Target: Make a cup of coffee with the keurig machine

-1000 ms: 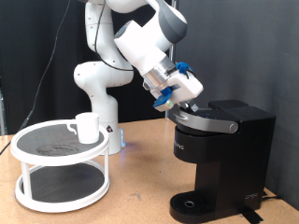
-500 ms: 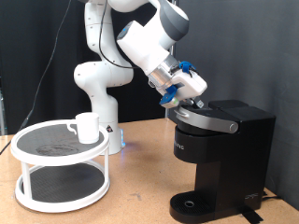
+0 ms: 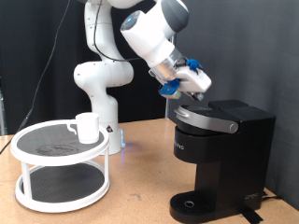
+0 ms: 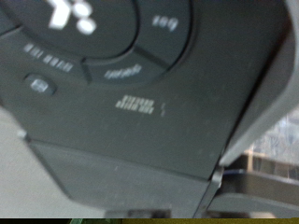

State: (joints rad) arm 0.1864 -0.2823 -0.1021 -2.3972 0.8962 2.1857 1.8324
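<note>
**Plastic, ceramic, mesh and wood**

The keurig machine (image 3: 224, 154) has a black plastic body with a soft sheen, and its lid (image 3: 207, 119) looks like brushed silver-grey. Close up, its top panel (image 4: 121, 103) is matt dark plastic with white print. The cup (image 3: 87, 127) is smooth, glossy white ceramic. The round rack (image 3: 62, 166) has white coated rims and dark mesh shelves. The table (image 3: 140, 177) is matt, wood-toned.
</note>
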